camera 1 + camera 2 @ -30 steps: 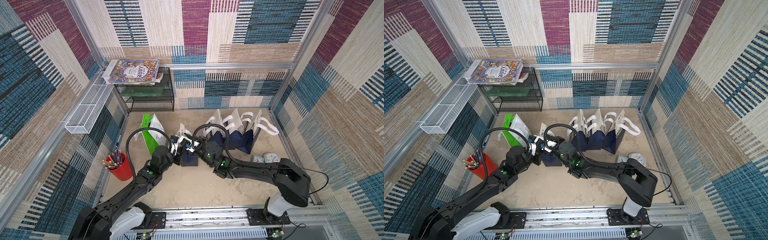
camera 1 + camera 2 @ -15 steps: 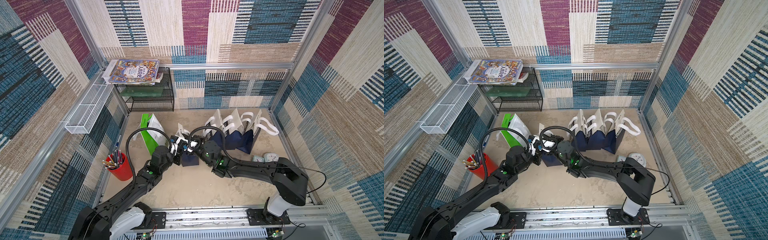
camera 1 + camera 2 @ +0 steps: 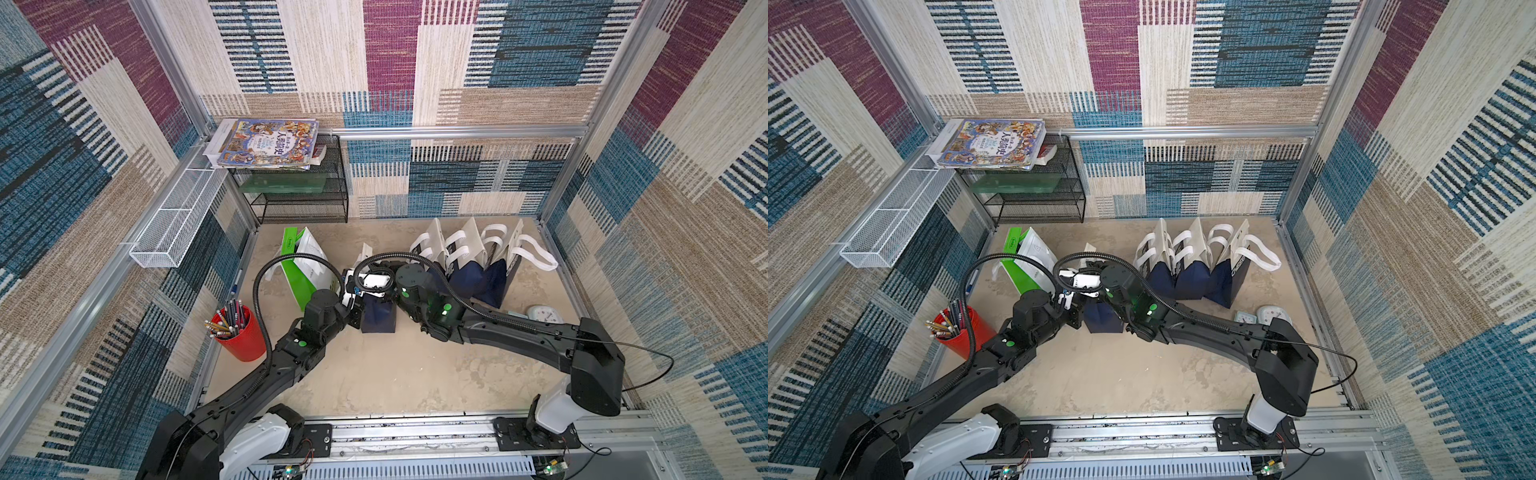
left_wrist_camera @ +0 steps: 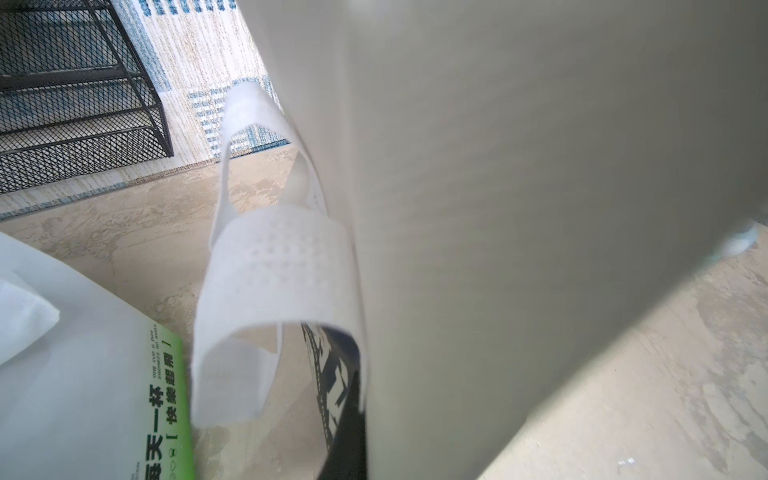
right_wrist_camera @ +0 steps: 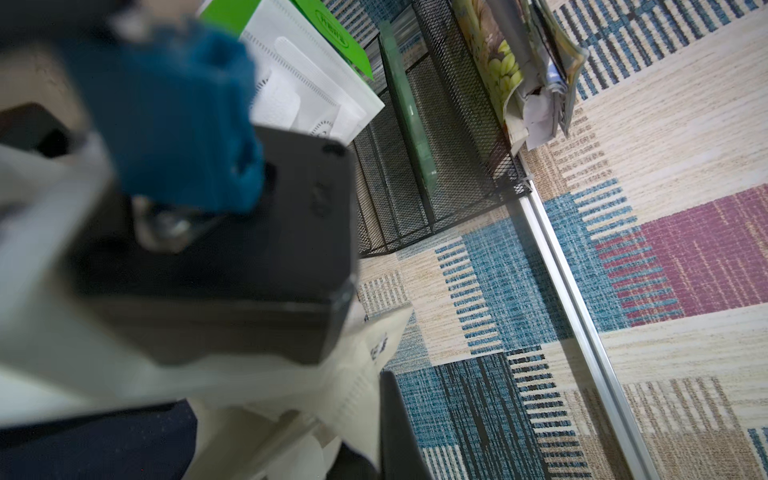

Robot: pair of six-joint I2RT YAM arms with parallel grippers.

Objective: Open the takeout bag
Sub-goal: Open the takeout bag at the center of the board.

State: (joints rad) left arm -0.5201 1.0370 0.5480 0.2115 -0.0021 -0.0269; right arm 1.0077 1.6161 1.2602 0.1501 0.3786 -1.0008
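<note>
**Subject.** The takeout bag (image 3: pixel 377 318) stands upright on the table (image 3: pixel 395 382), in front of the black mesh rack (image 3: pixel 299 195) and well apart from it, on the robot's side. It has a navy body, a white upper wall and flat white handle loops (image 4: pixel 270 266).

**End effectors.** The left end effector (image 3: pixel 354 293) is closed on the bag's white wall, which fills the left wrist view. The right end effector (image 3: pixel 376 286) is closed tight at the same rim, just beside the left one. It appears to pinch the opposite wall, though that view is blurred.

**Handling, as judged.** The bag is light, thin and pliant. It creases or tears before it resists, and it will likely lift or tip if pulled hard. The best hold is on the upper rim, one wall per side. The handles are too floppy to steer the mouth.

**Surroundings.**
- A green-and-white bag (image 3: pixel 303 266) leans between the rack and the takeout bag, close on the left arm's side.
- A row of similar navy bags (image 3: pixel 469 266) stands to the right of the rack, near the right arm's wrist.
- A red pencil cup (image 3: pixel 241 336) sits farther out from the rack, beside the left forearm.

Room to spread the walls is tight on both sides.
</note>
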